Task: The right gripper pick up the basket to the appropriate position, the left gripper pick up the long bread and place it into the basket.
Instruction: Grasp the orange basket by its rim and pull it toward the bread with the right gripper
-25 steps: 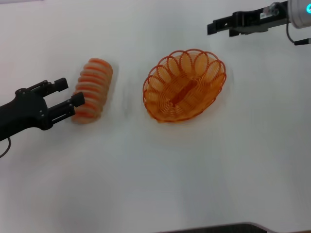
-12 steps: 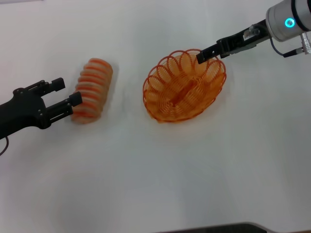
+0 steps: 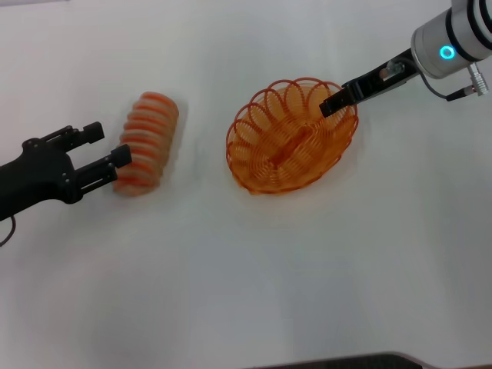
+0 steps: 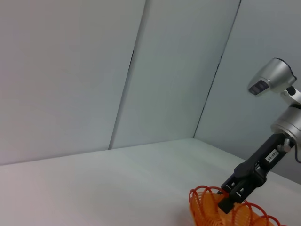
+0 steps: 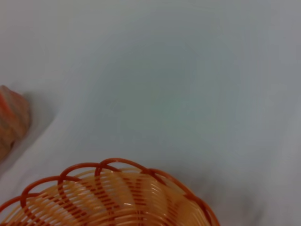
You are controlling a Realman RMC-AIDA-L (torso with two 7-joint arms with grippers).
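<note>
Two black claws: right gripper (image 3: 332,104), grip unclear, should clamp the oval orange wire basket (image 3: 261,157) rim squarely; left gripper (image 3: 108,146) open beside striped tan long bread (image 3: 146,142).

The right gripper (image 3: 332,104) sits at the far right rim of the basket (image 3: 265,165); its fingertips overlap the wire loops, and whether they clasp the rim cannot be told. In the left wrist view the same gripper (image 4: 225,201) shows its tip against the basket (image 4: 203,209), most of which is cut off by the picture's edge. The right wrist view shows only part of the basket (image 5: 113,200) and a blurred sliver of the long bread (image 5: 10,120) at the edge. The left arm runs out of the head view at the left.
</note>
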